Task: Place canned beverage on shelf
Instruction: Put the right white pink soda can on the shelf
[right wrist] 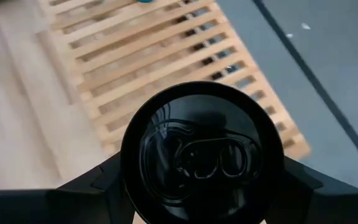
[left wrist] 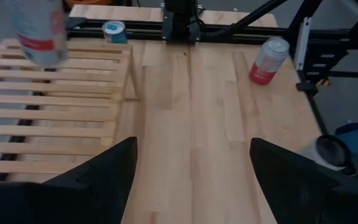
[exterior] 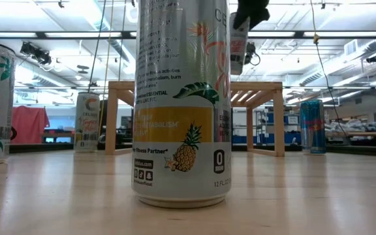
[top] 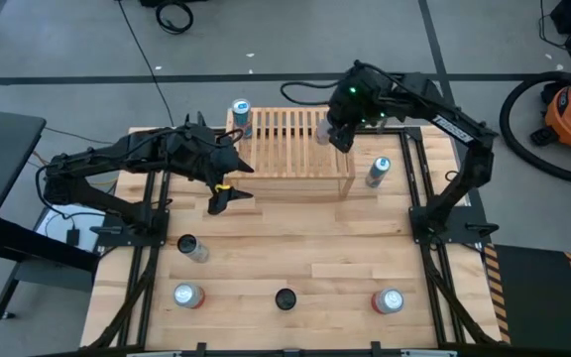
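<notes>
The light slatted wooden shelf (top: pixel 290 149) stands at the table's far middle; it also shows in the low view (exterior: pixel 194 88) and both wrist views (left wrist: pixel 55 106) (right wrist: pixel 166 62). My right gripper (top: pixel 337 131) is shut on a silver can (exterior: pixel 239 46) over the shelf's right end. The same can shows in the left wrist view (left wrist: pixel 39 31). My left gripper (top: pixel 224 195) is open and empty, by the shelf's near left corner. My right gripper pinches the can between its two fingers (right wrist: pixel 95 186), which stand on opposite sides of the can's top end (right wrist: pixel 197 155). The fingers come from above, pointing down. The can hangs upright, its bottom (exterior: pixel 238 70) a little above the shelf's top.
A teal-topped can (top: pixel 241 111) stands at the shelf's far left corner and another (top: pixel 378 172) on the table right of the shelf. Several more cans (top: pixel 191 248) (top: pixel 186 295) (top: pixel 285 297) (top: pixel 389 300) stand along the near half of the table. One can (exterior: pixel 181 98) fills the low view.
</notes>
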Controlling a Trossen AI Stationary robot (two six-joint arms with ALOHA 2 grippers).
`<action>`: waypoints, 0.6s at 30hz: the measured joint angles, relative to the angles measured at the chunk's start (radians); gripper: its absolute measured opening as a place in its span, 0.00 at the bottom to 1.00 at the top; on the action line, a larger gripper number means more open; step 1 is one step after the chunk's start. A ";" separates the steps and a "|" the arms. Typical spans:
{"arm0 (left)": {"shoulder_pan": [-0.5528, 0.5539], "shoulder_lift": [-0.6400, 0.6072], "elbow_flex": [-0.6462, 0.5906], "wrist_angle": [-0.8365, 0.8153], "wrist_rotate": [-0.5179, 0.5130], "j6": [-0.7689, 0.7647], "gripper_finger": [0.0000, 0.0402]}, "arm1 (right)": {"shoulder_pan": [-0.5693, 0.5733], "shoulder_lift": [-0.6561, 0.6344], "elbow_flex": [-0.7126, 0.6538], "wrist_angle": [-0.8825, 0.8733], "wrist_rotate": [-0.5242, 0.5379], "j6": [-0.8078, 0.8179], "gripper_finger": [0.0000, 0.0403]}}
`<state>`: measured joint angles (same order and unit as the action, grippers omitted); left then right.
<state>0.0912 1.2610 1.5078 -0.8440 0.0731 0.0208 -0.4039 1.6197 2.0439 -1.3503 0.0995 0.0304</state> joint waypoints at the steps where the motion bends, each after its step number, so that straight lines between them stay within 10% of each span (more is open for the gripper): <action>1: 0.007 0.000 0.000 0.000 -0.001 0.019 0.78 | 0.000 0.002 0.002 0.001 -0.008 -0.004 0.65; 18: 0.030 0.033 -0.001 0.068 -0.042 0.031 0.78 | 0.005 -0.029 0.004 -0.011 -0.037 -0.007 0.65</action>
<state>0.1215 1.2936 1.5070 -0.7757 0.0311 0.0514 -0.3989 1.5906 2.0480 -1.3613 0.0625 0.0232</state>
